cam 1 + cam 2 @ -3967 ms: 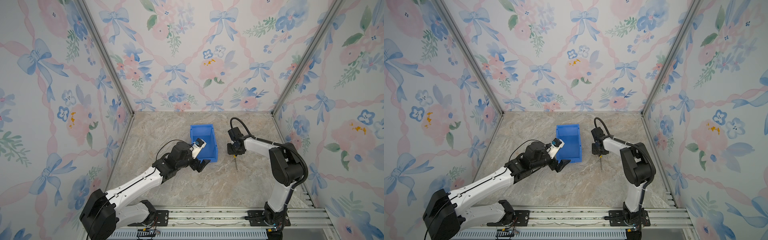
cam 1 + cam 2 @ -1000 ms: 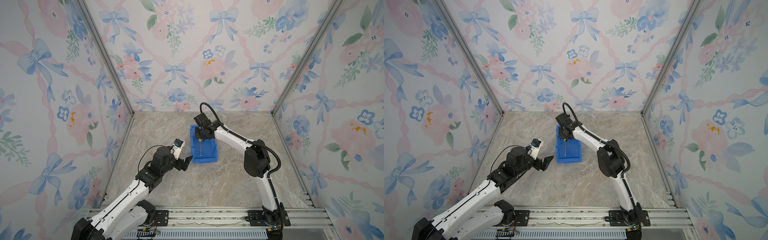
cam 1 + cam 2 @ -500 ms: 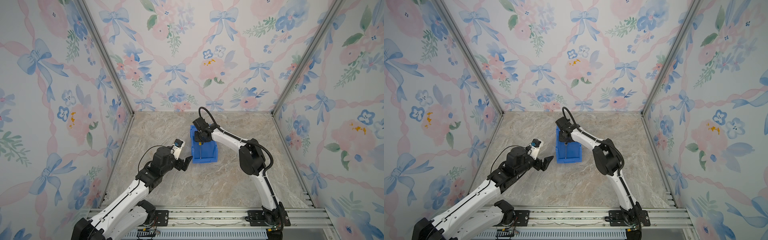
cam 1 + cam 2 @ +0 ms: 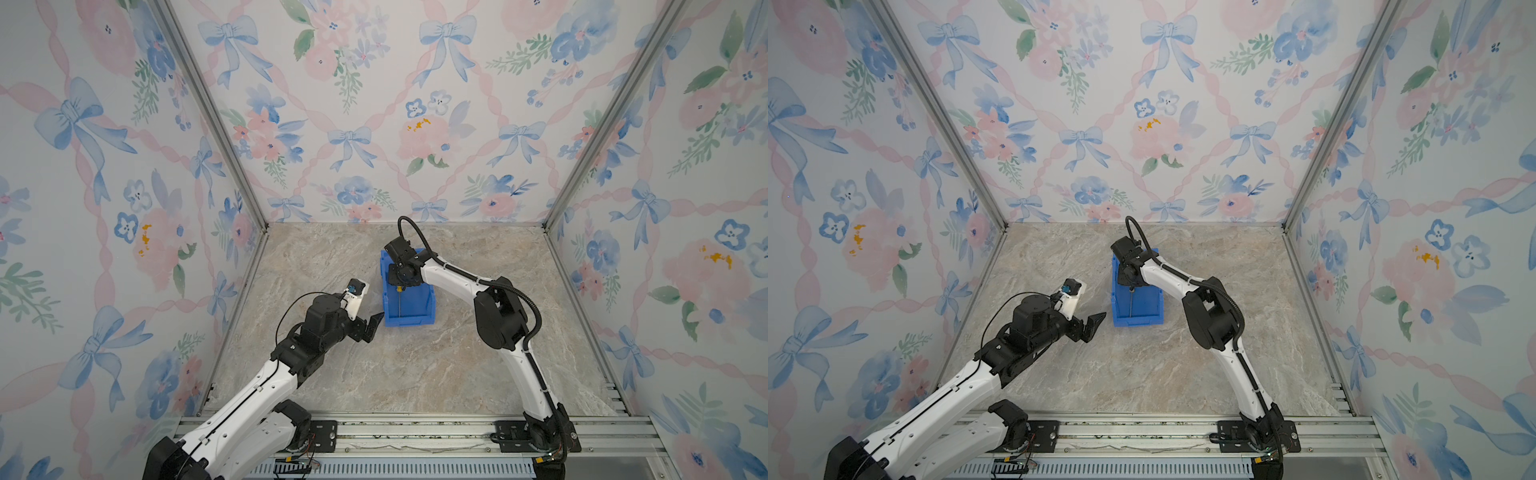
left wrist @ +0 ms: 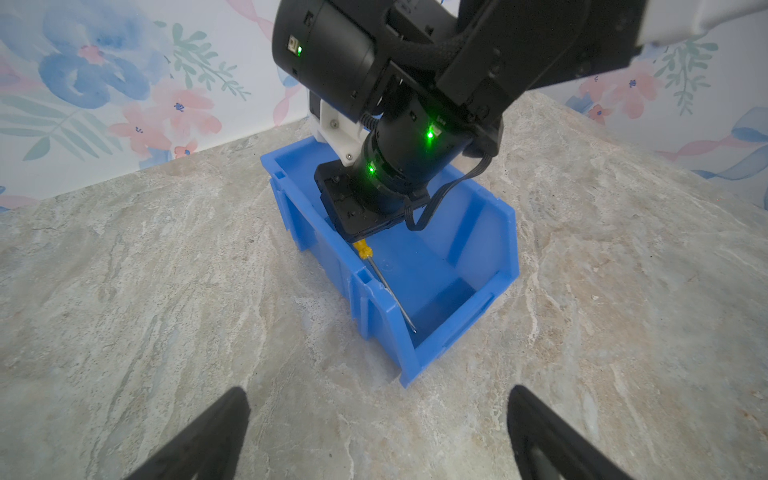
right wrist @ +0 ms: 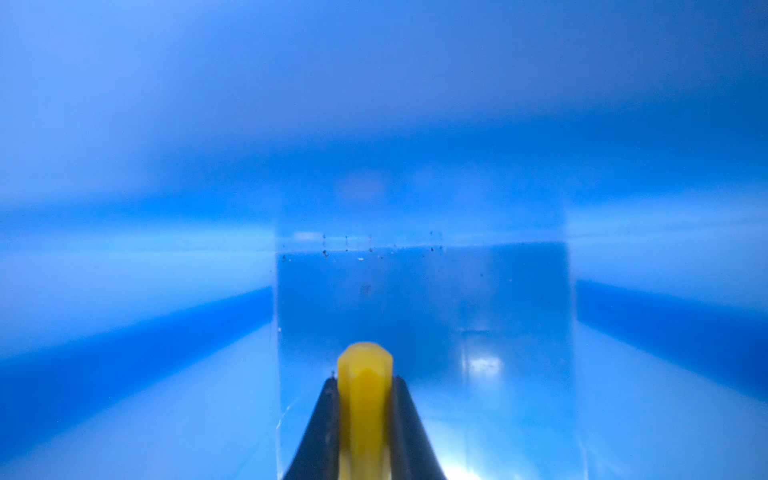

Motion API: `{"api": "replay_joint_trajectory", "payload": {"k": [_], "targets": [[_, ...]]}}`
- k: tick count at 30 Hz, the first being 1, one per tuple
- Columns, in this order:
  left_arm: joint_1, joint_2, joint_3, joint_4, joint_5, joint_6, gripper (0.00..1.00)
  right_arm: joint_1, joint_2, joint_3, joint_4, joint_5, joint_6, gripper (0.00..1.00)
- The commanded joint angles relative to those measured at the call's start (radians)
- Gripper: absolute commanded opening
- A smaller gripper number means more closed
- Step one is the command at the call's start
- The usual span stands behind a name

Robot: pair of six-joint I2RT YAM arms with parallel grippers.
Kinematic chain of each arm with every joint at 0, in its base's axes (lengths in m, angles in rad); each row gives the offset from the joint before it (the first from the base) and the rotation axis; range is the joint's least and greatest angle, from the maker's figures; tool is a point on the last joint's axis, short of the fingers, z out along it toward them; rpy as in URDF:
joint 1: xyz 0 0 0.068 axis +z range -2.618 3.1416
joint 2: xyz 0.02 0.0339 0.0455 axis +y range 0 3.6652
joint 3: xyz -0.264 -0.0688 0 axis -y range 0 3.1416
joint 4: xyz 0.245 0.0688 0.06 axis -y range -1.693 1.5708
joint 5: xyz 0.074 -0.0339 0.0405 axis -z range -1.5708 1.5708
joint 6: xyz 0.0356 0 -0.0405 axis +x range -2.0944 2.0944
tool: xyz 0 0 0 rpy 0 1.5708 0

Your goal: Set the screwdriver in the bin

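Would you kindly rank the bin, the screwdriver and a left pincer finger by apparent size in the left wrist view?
1. bin
2. left pincer finger, cropped and nearest the camera, so unsure
3. screwdriver, its handle partly hidden

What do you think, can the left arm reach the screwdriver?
Probably not cleanly: the right claw is shut on the handle of the screwdriver inside the bin, crowding the opening. Only the shaft faces the open left claw.
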Motion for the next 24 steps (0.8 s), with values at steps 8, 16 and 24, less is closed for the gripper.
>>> {"api": "replay_joint_trajectory", "payload": {"k": [8,16,24], "targets": [[0.008,-0.011,-0.011,-0.001,-0.005,-0.005,0.98,0.0,-0.007,-0.033,0.003,0.025,-0.013,0.2],[0.008,-0.024,-0.011,0.0,-0.006,-0.008,0.98,0.01,-0.048,-0.016,0.012,0.042,-0.055,0.32],[0.007,-0.04,-0.012,0.0,-0.018,-0.016,0.98,0.031,-0.148,-0.027,0.017,0.091,-0.074,0.36]]}}
